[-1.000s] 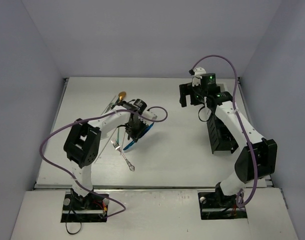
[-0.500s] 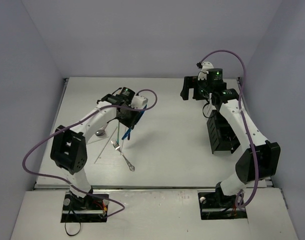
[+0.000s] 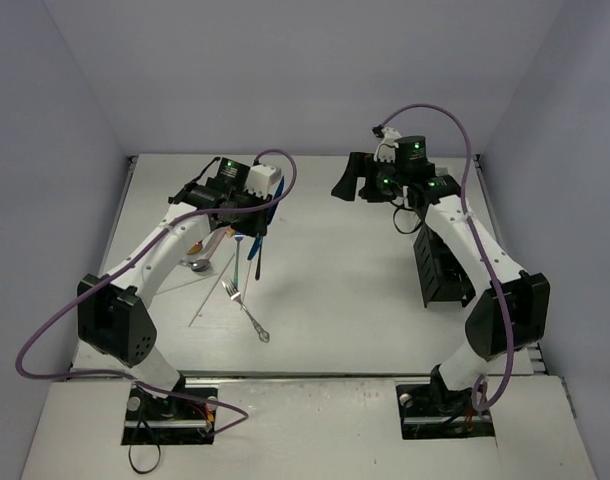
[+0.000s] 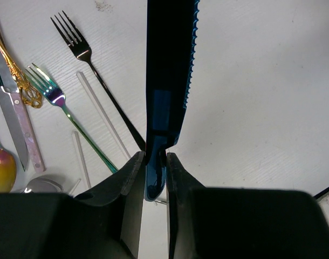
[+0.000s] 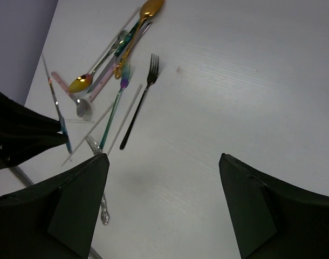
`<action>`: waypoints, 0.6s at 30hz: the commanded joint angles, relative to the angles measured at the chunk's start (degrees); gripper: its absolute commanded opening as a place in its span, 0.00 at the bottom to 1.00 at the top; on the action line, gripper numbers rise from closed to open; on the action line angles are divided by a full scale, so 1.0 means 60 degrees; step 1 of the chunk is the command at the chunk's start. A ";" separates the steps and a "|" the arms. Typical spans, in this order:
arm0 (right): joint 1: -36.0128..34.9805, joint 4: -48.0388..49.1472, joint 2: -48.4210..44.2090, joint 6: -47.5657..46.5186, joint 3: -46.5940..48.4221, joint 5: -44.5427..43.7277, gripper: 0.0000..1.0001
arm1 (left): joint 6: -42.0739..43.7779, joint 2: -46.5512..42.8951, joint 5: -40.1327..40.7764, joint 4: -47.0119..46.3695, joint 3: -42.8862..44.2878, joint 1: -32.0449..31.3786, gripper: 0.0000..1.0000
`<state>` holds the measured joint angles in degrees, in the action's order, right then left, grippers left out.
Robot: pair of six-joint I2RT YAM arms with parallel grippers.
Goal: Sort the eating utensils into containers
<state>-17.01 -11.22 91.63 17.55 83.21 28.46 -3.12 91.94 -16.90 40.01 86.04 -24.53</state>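
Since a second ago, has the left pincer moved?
Yes. The left pincer, shut on the blue knife, moved away from the unmoved silver fork, toward the back.

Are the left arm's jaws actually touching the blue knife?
Touching. The left wrist view shows both jaws pressed against the handle of the blue knife, no gap on either side.

Arms out over the surface (image 3: 335, 290).
Blue knife (image 3: 253, 250) under left gripper (image 3: 248, 226); right gripper (image 3: 353, 182) near back edge; black container (image 3: 433, 276) by right edge.
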 commanded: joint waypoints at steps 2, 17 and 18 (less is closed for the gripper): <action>-0.0890 0.0816 0.0358 0.0393 0.0703 0.0720 0.78 | -0.0227 -0.0382 -0.0365 -0.0569 0.0463 -0.0021 0.00; -0.2130 0.1010 0.1648 0.0383 0.1822 0.1910 0.70 | -0.0237 -0.0488 -0.0710 -0.0663 0.0392 -0.0056 0.00; -0.2133 0.1023 0.1740 0.0441 0.1893 0.1977 0.69 | -0.0230 -0.0505 -0.0700 -0.0672 0.0376 -0.0059 0.00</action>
<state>-29.05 -8.92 101.97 19.49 90.64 37.13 -3.66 91.94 -19.73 39.92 86.04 -24.61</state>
